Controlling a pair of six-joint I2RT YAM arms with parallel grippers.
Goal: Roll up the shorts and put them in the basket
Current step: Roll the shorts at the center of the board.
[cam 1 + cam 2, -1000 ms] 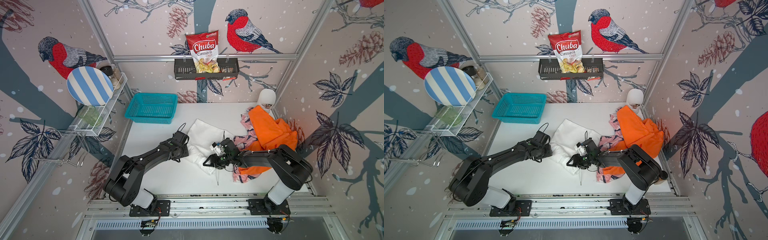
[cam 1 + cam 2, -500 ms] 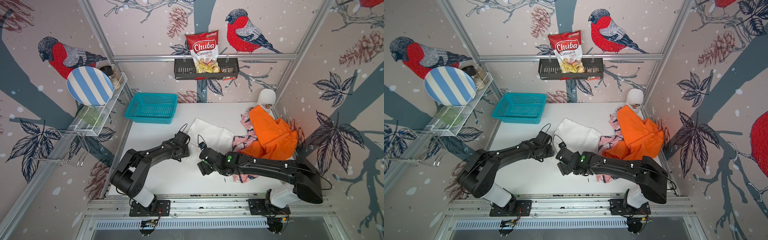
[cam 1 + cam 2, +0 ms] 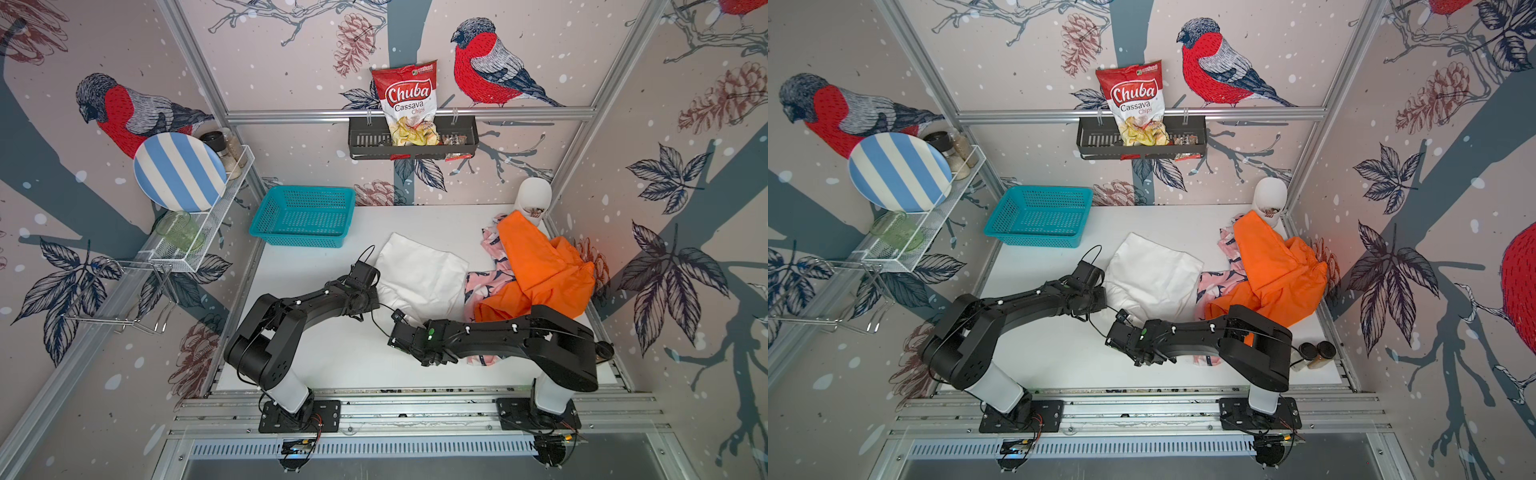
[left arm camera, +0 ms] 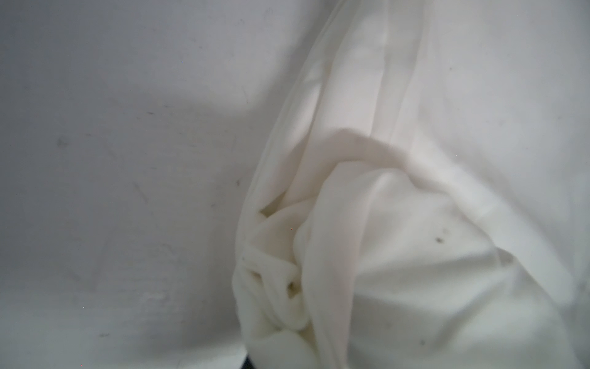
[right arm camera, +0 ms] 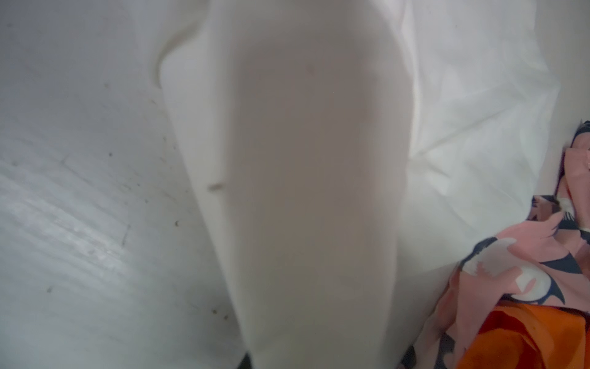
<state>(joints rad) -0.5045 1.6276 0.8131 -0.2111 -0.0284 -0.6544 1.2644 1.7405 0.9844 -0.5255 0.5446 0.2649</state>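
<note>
Top views, pair: set high above the front rail (image 3: 415, 409), angled down toward the back wall (image 3: 291, 83), at a distance. Both top views take in the whole worktop (image 3: 332, 353), left arm (image 3: 307, 303), right arm (image 3: 498, 332), teal basket (image 3: 303, 216) and wire shelf (image 3: 195, 255), with near-identical framing.
Left wrist view: very near, over a gathered edge of the white shorts (image 4: 399, 255) and bare worktop.
Right wrist view: nearer still, white cloth blurred across the middle; pink patterned shorts (image 5: 526, 274) and orange shorts (image 5: 526, 338) in one corner.
Shared by all four: the white shorts.
</note>
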